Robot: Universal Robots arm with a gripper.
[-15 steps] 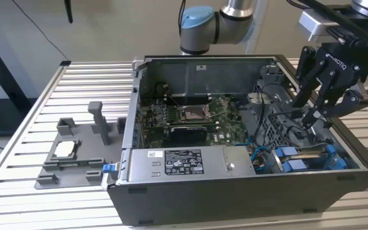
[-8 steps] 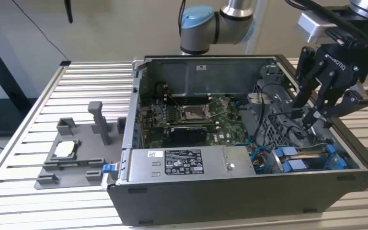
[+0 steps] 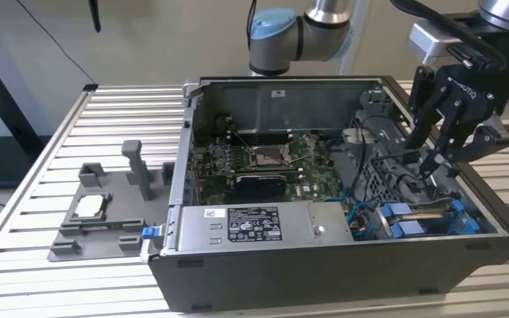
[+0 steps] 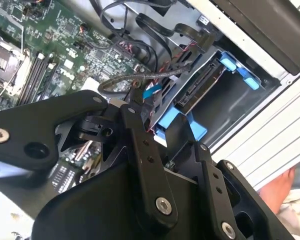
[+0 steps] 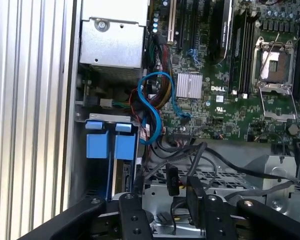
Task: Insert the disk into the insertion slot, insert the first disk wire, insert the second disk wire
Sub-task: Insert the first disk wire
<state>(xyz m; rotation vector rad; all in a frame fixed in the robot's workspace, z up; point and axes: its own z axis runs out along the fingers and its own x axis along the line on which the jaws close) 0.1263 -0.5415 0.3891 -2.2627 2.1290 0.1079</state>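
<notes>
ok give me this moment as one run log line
disk: seated in drive cage | gripper: open, beside the cage | nearest: black cable connector

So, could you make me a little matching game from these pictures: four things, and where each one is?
Things: 1 disk; 2 power-supply box; 3 grey fixture; 4 gripper.
Places: A on the slatted table, outside the case; B in the insertion slot, blue tabs showing; C pointing down into the case from above; D inside the case, beside the motherboard.
Pairs: 1-B, 2-D, 3-A, 4-C.
</notes>
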